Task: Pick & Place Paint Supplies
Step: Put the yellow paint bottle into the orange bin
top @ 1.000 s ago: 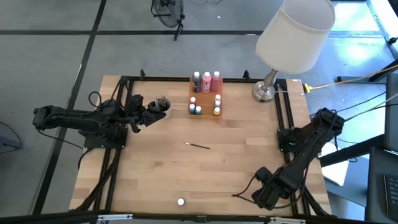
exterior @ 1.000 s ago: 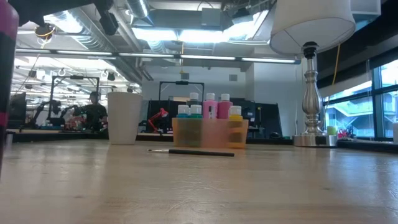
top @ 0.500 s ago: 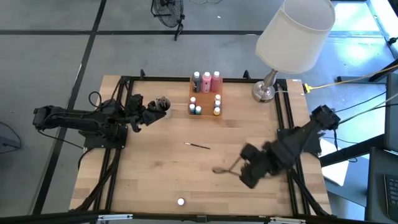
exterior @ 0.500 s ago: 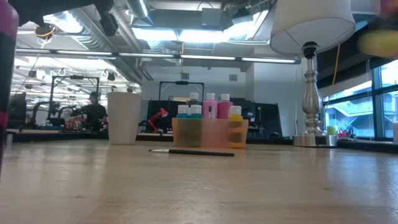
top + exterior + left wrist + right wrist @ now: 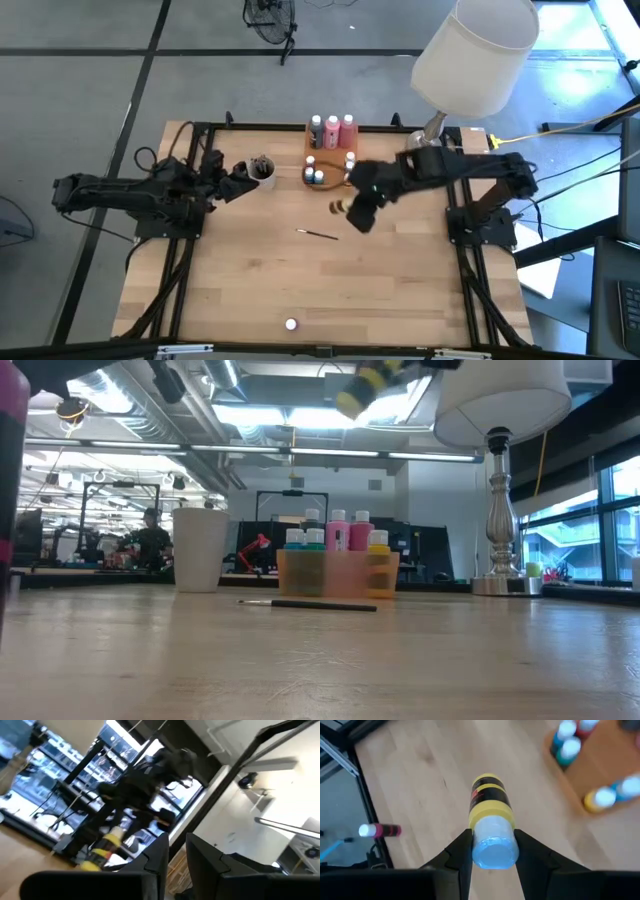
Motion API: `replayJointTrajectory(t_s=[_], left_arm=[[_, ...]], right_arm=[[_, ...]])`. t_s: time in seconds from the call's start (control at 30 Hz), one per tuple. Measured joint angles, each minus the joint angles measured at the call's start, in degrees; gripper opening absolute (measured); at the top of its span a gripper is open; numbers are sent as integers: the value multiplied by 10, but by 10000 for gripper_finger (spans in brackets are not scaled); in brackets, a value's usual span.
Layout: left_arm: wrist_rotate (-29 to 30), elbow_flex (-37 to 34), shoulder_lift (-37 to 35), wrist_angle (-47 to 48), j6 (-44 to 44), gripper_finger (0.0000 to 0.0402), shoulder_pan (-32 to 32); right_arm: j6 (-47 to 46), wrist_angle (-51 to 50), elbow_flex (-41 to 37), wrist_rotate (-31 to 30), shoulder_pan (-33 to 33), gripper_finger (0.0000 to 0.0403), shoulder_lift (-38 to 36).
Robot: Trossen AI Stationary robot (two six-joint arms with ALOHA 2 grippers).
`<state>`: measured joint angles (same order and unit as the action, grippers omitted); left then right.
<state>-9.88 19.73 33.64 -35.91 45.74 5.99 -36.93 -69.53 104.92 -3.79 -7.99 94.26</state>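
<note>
Since earlier frame: my right gripper [image 5: 352, 207] swung from near right corner to mid-table, fingers clamped on yellow bottle [image 5: 490, 807]. Bottle long axis points forward from fingers. Tray [image 5: 330, 186] just beyond, far-left of gripper. Right arm nearer. Left gripper [image 5: 236, 177] near cup [image 5: 263, 172], nearly closed, empty.

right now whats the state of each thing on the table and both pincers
right pincer: shut on the yellow paint bottle, held in the air near the tray
yellow paint bottle: capped, gripped at its cap end
left pincer: beside the cup
orange tray: holds upright bottles and pots
paintbrush: lying flat on the table
white cup: upright
lamp: upright
</note>
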Motion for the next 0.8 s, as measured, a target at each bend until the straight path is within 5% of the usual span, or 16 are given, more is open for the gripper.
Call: replayJointTrajectory(t_s=[0.27, 0.57, 0.8], left_arm=[[-28, 0, -66, 1, 0, 63, 37], [-29, 0, -88, 6, -40, 63, 80], [-34, 0, -89, 35, -41, 63, 112]], right_arm=[[120, -13, 52, 31, 95, 118, 23], [222, -163, 302, 46, 163, 118, 181], [251, -199, 269, 60, 202, 118, 220]])
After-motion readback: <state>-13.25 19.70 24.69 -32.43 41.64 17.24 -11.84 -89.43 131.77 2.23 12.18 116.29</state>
